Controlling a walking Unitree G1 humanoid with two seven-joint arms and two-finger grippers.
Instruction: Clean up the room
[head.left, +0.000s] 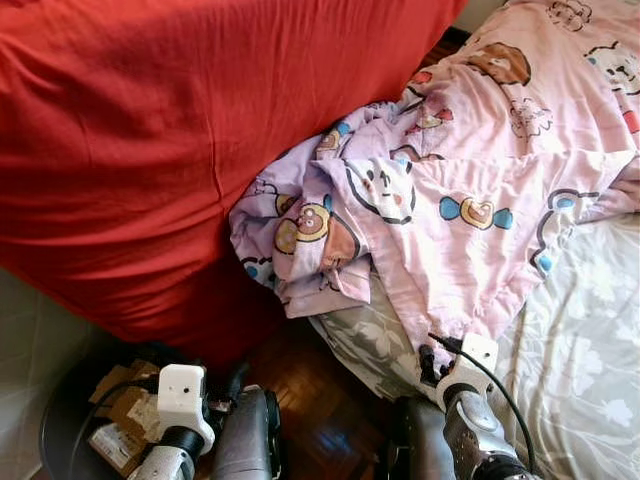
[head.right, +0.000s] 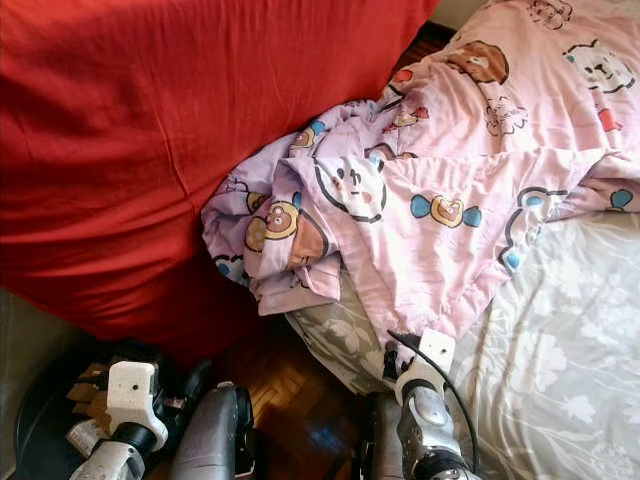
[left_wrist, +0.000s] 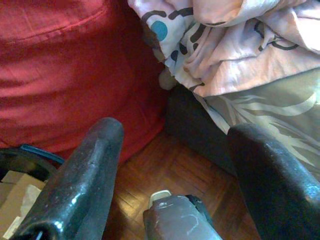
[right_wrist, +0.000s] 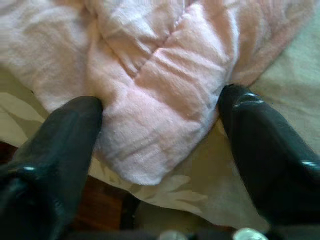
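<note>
A pink cartoon-print blanket (head.left: 460, 200) lies crumpled on a bed with a grey floral sheet (head.left: 580, 350); one corner hangs over the bed's near edge. My right gripper (right_wrist: 160, 135) is open at that corner (head.left: 435, 352), its two black fingers (right_wrist: 65, 135) straddling a fold of the pink fabric and touching it on both sides. My left gripper (left_wrist: 177, 132) is open and low over the wooden floor (left_wrist: 165, 170), with nothing between its fingers, pointing at the gap between the red cushion and the bed.
A large red cushion (head.left: 150, 140) fills the left side and leans against the blanket. A black bin (head.left: 55, 425) holding cardboard scraps (head.left: 125, 410) stands on the floor at the lower left. Dark parquet (head.left: 310, 400) shows between cushion and bed.
</note>
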